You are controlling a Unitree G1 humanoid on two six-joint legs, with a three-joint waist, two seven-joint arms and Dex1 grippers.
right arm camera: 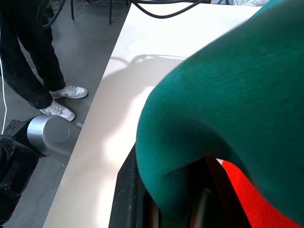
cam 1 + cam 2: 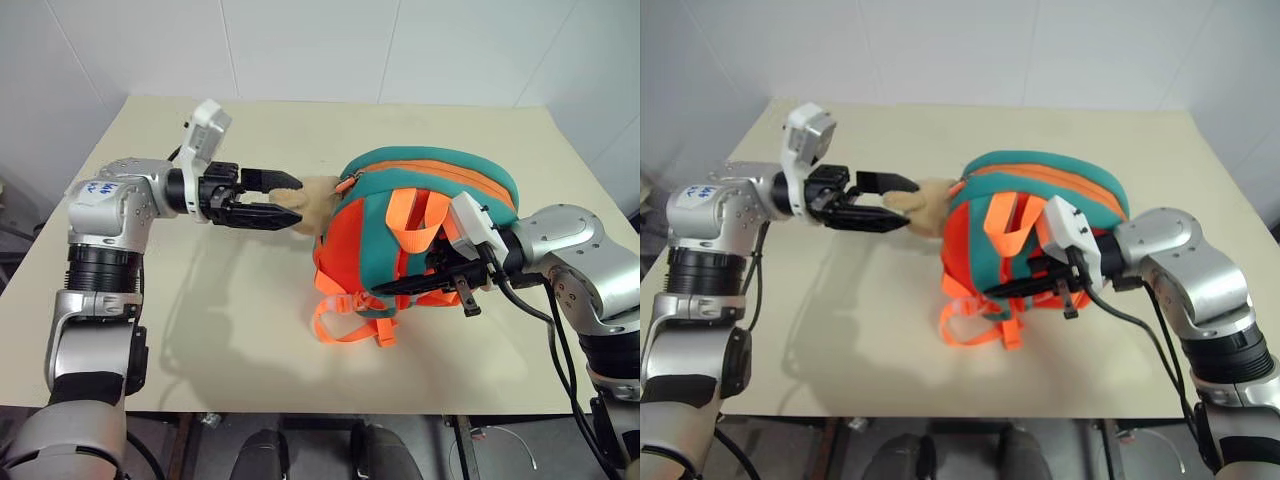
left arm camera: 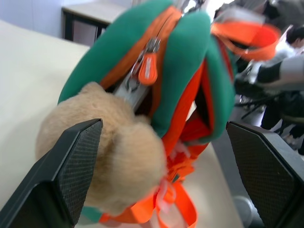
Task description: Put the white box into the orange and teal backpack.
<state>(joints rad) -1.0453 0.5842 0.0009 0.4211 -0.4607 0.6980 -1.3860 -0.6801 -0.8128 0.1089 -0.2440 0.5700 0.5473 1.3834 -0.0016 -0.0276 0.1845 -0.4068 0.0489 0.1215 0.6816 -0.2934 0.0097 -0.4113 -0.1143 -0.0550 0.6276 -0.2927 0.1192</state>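
Orange webbing loops (image 2: 350, 322) hang nearest, at the foot of the orange and teal backpack (image 2: 400, 225), which sits upright on the pale bench (image 2: 250, 340). Just above and right of that foot, the right claw (image 2: 425, 285) is pressed together, pinching the backpack's teal edge low on its strap side. On the backpack's far side from that claw, a tan fuzzy pom-pom (image 2: 318, 200) hangs by the zipper pull (image 3: 148, 69). Beside it the left claw (image 2: 285, 200) points level with fingers spread wide, the pom-pom just past their tips. A pale edge shows inside the zipper gap; whether that is the white box is unclear.
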